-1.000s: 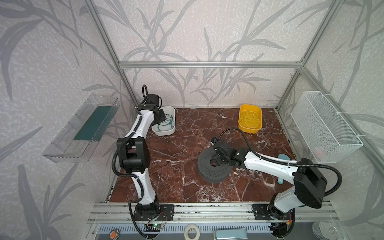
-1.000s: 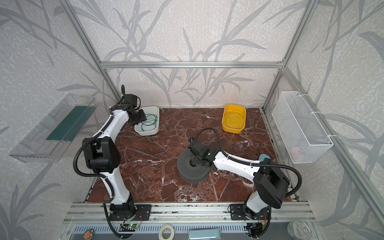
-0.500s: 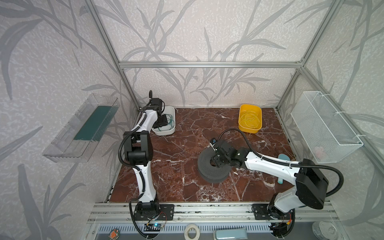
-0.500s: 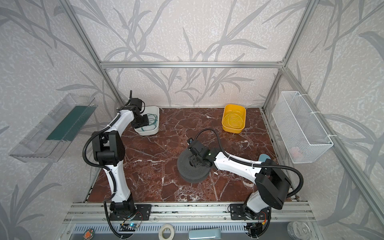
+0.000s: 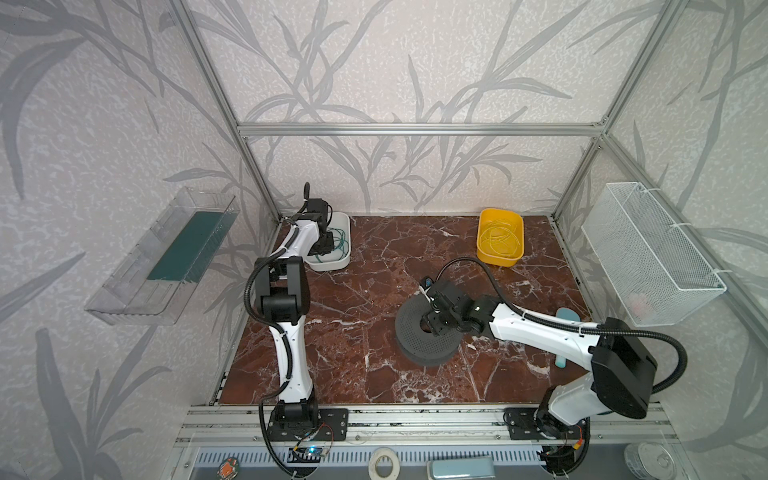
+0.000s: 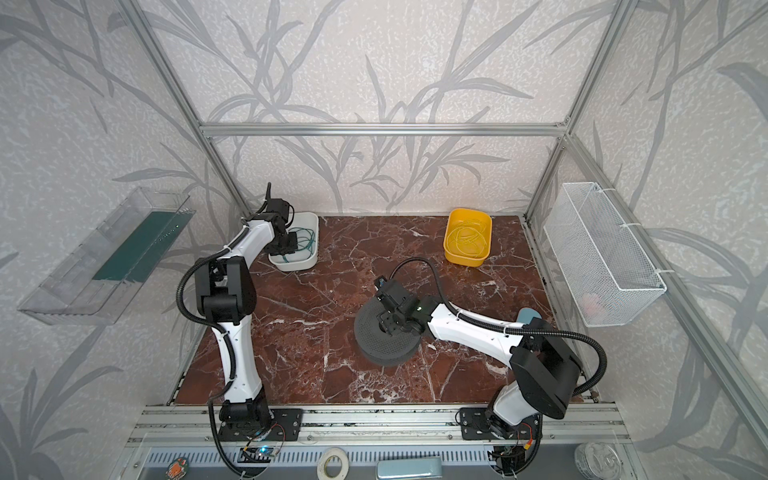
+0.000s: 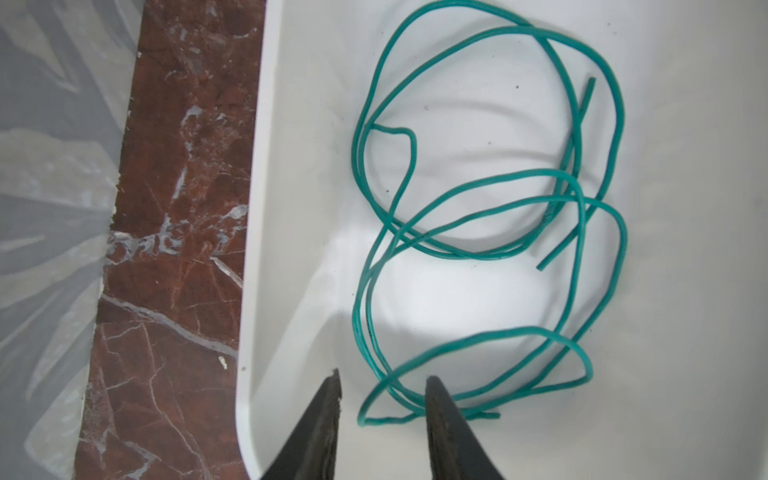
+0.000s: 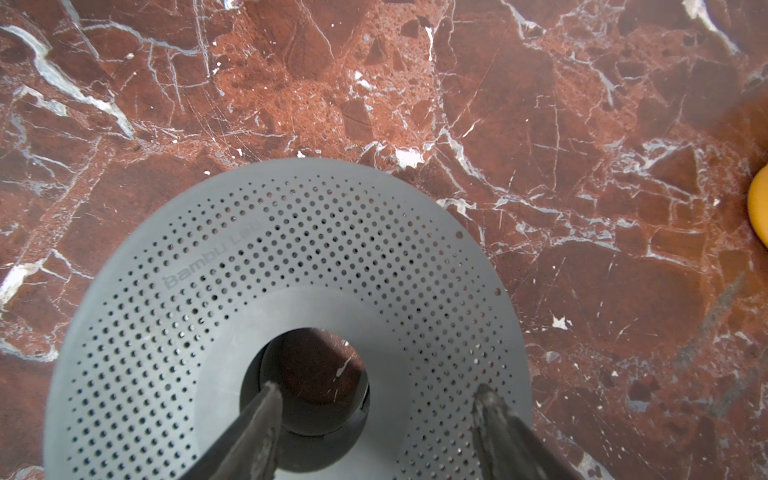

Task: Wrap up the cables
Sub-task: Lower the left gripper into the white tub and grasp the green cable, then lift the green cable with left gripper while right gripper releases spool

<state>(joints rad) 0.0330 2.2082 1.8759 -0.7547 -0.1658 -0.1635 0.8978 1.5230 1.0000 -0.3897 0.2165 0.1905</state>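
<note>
in a top view, the cables are seen in the white tray, under the left tool. in the left wrist view, its jaws are held slightly apart, strands between them. in the right wrist view, the right tool is spread wide, one tip above the hub of the spool.

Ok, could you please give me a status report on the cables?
Left gripper open, fingers astride a green cable loop in the white tray. Right gripper open over the grey spool. Nothing in the way.
</note>
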